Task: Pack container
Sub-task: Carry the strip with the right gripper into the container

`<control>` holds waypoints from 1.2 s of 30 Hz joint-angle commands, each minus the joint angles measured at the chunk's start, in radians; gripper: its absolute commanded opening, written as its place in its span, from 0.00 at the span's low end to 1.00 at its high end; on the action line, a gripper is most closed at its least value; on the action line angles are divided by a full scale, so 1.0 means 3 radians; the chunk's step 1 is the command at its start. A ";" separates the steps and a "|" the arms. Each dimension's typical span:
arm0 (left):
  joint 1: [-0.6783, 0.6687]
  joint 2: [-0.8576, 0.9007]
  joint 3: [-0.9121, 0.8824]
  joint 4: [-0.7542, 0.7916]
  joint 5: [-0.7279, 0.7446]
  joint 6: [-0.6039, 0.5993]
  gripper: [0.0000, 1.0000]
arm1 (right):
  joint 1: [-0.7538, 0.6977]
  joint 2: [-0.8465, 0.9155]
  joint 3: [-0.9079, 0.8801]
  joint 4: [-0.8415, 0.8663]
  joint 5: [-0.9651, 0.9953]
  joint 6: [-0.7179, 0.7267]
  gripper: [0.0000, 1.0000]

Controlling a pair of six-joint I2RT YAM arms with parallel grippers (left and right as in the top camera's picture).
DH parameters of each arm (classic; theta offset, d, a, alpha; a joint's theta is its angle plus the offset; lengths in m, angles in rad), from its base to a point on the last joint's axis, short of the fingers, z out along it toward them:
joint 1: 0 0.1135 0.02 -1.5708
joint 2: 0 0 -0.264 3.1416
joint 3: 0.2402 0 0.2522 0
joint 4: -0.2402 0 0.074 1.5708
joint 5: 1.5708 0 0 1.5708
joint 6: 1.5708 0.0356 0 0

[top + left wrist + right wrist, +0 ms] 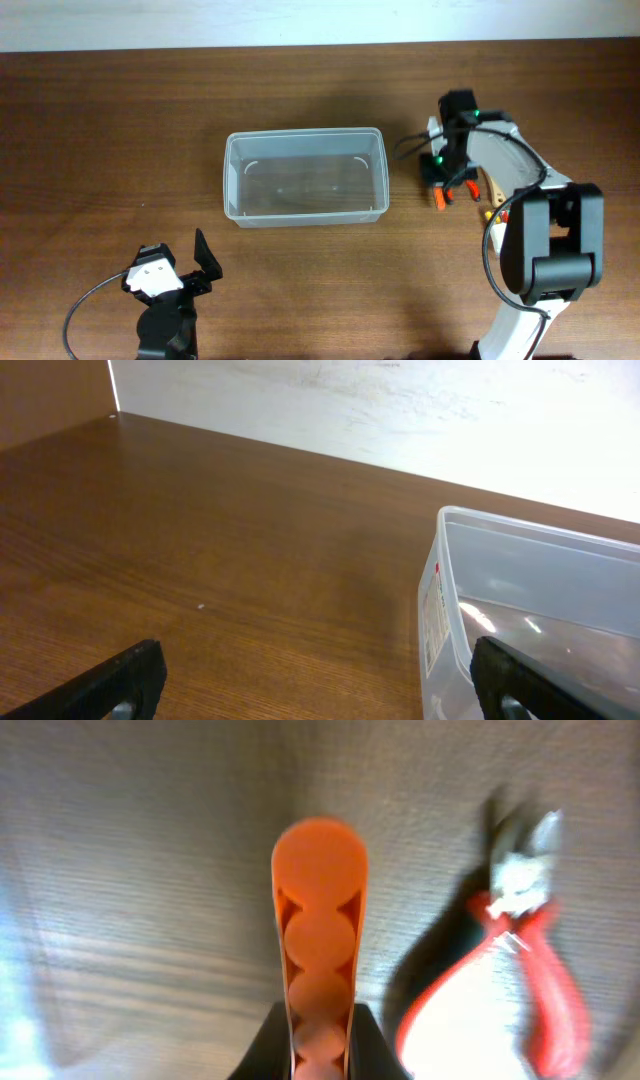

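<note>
The clear plastic container [305,176] stands empty at the table's middle; its near left corner shows in the left wrist view [450,620]. My right gripper [447,180] is right of the container, shut on an orange plastic tool [320,950] with round cut-outs, seen as an orange piece [439,198] from overhead. Red-handled pliers [530,960] lie on the table just right of it. My left gripper [190,265] is open and empty at the front left, short of the container; its fingers show in the left wrist view [320,685].
More small hand tools, one with a tan handle [496,188], lie by the right arm's base [545,240]. A pale wall runs along the table's far edge [320,45].
</note>
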 commanded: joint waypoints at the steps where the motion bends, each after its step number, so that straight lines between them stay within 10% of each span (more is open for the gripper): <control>1: -0.0010 -0.0022 -0.0010 -0.0005 -0.0013 0.0029 0.99 | 0.0019 -0.0056 0.0804 -0.0219 -0.0034 -0.0045 0.04; 13: -0.0010 -0.0022 -0.0010 -0.0005 -0.0013 0.0029 0.99 | 0.0607 -0.0056 0.2674 -0.1315 -0.0752 -0.1850 0.04; 24: -0.0010 -0.0022 -0.0010 -0.0005 -0.0013 0.0029 0.99 | 0.1546 -0.0042 0.2398 -0.1612 -0.1022 -0.3431 0.04; 36: -0.0010 -0.0022 -0.0010 -0.0005 -0.0013 0.0029 0.99 | 0.1872 -0.0042 0.1364 -0.0647 -0.0551 -0.3511 0.04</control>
